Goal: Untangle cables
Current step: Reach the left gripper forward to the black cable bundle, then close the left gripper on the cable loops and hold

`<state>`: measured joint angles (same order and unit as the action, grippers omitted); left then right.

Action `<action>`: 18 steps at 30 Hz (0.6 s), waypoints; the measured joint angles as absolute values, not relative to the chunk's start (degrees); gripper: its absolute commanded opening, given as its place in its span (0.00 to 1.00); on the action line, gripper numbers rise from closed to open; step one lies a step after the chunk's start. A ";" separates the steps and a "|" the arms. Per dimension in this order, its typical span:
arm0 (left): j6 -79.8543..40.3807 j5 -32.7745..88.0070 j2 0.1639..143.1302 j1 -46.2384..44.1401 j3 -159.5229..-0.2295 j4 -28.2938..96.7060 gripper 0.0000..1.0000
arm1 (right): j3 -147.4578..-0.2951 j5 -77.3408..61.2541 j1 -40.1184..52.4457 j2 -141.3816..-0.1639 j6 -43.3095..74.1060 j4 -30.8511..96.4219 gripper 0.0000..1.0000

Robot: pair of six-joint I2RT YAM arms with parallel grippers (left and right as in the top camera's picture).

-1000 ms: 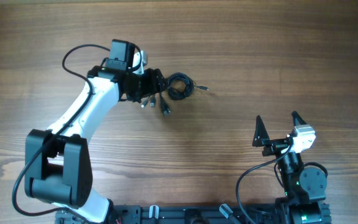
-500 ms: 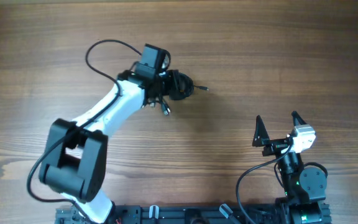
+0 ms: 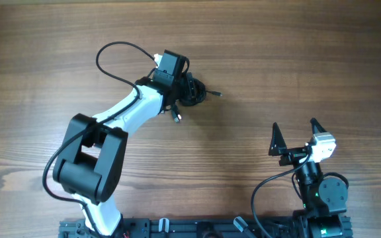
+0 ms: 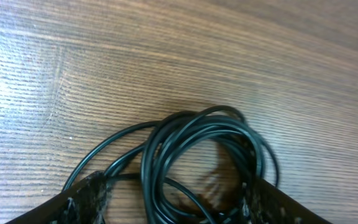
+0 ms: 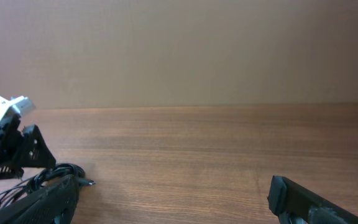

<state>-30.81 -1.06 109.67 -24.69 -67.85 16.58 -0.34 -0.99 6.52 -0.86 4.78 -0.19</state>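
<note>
On the table (image 3: 309, 53) I logged: left gripper (image 4: 173, 190), jaws spread astride the coiled cables (image 4: 197, 146); right gripper (image 3: 295, 137), well apart, wide open, empty.

left arm (image 3: 127, 111): white link, black joints, looping black wire (image 3: 116, 45) | right pincer (image 3: 294, 123): black pointed fingers (image 3: 276, 140)

— Can't trace the cables (image 4: 197, 155) in the left wrist view: cut off at the bottom edge, like most of the left gripper (image 4: 174, 198).
— Same from overhead: partly buried under that gripper. Can't count strands or read the plug ends (image 3: 176, 118), too small.
</note>
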 measured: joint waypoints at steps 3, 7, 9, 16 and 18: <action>-30.79 -1.10 110.24 -24.71 -67.83 14.94 0.81 | -0.34 -0.99 6.52 -0.86 4.78 -0.19 1.00; -30.83 -1.13 110.24 -24.69 -67.85 13.04 0.58 | -0.34 -0.99 6.52 -0.86 4.78 -0.19 1.00; -30.92 -1.23 110.24 -24.71 -67.85 13.21 0.57 | -0.34 -0.99 6.52 -0.86 4.78 -0.19 1.00; -32.36 -1.45 110.67 -25.87 -67.85 15.00 0.63 | -0.34 -0.99 6.52 -0.86 4.78 -0.19 1.00; -32.51 -1.50 111.42 -26.83 -67.85 15.51 0.62 | -0.34 -0.99 6.52 -0.86 4.78 -0.19 1.00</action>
<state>-32.51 -1.50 111.42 -26.83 -67.85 15.51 -0.34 -0.99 6.52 -0.86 4.78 -0.19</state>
